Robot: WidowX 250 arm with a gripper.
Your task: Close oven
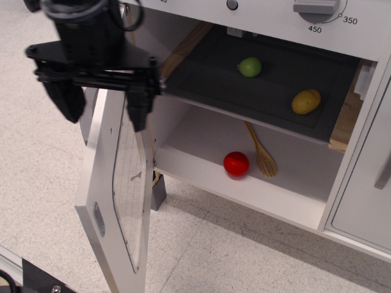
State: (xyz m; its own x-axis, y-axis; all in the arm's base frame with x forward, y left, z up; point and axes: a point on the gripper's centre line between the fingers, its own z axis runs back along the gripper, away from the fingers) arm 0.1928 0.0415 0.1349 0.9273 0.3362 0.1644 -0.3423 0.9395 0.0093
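Observation:
The white toy oven point(256, 195) stands open. Its door point(116, 183), with a clear lined window, swings out to the left, edge toward me. A dark tray shelf point(244, 91) sits inside. My gripper point(102, 108) is open and empty. It hangs over the door's top edge, one finger point(66, 101) on the outer left side and one finger point(138, 108) on the inner side. I cannot tell if it touches the door. The door's grey bar handle is hidden.
A green ball point(249, 66) and a yellow potato point(306, 101) lie on the tray. A red tomato point(236, 163) and a wooden spoon point(261, 152) lie on the oven floor. A plain white cabinet door point(366, 201) is at right. A grey round object point(90, 101) sits behind the door.

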